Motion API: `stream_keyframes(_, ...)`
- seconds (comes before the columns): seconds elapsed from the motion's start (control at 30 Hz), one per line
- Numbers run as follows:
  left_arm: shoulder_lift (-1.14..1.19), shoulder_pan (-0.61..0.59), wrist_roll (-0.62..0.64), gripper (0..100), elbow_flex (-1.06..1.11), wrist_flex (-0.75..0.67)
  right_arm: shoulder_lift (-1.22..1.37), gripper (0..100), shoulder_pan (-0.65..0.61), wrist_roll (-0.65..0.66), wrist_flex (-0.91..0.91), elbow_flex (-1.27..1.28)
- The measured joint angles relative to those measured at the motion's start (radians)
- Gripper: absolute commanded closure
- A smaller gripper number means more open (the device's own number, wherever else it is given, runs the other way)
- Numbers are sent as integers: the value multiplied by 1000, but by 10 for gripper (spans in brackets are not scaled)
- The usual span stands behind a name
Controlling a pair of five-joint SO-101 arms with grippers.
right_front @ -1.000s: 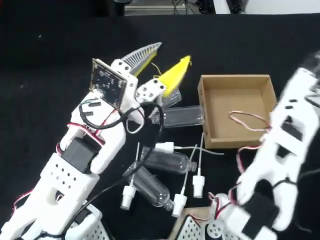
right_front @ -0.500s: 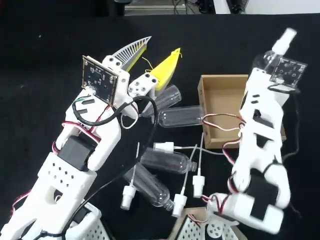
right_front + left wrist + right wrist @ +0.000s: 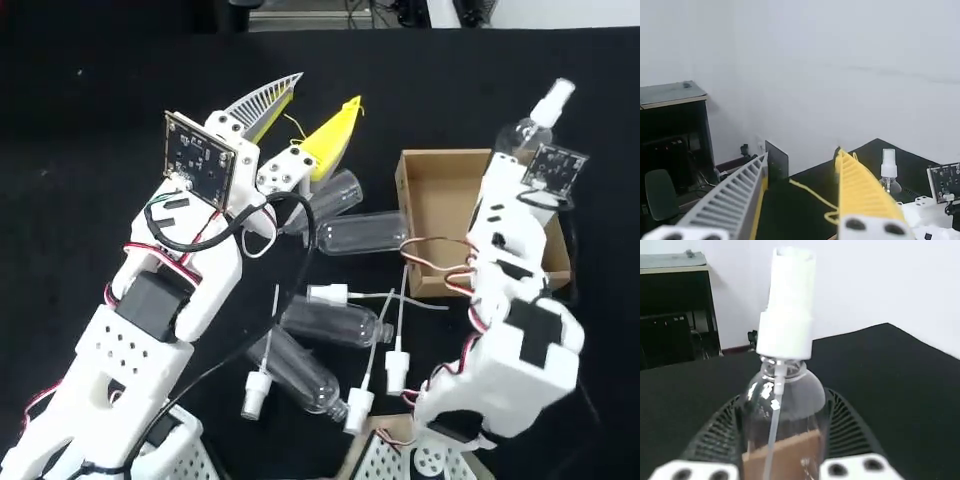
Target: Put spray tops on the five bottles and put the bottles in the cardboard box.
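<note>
One bottle (image 3: pixel 790 395) with a spray top (image 3: pixel 787 305) already on it is gripped by the right claw (image 3: pixel 782 407), whose dark fingers press on both sides of its body, the neck pointing away from the claw. In the high view it hangs over the far right part of the cardboard box (image 3: pixel 400 190), which stands on the right half of the black bench (image 3: pixel 100 100). The right arm (image 3: pixel 515 250) rises from the near edge and bends steeply over the box. Since half a second ago it has folded a little and brought the bottle slightly lower and to the left. Four bare bottles (image 3: pixel 335 322) and four loose spray tops (image 3: pixel 398 370) lie in the middle of the bench, between the box and the left arm (image 3: pixel 160 310). The left claw (image 3: pixel 327 88) is half open, holds nothing, and points toward the far edge; it has not moved.
</note>
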Motion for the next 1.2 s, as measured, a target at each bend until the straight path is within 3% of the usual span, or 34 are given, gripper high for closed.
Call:
stream_keyframes(0.33,0,0,0,801,0,0,140,988,0,0,-181,-17)
stream_keyframes(1.07,0,0,0,801,0,0,239,985,0,-2,-192,-81)
stream_keyframes(1.2,0,0,0,801,0,0,239,913,0,-2,-192,-81)
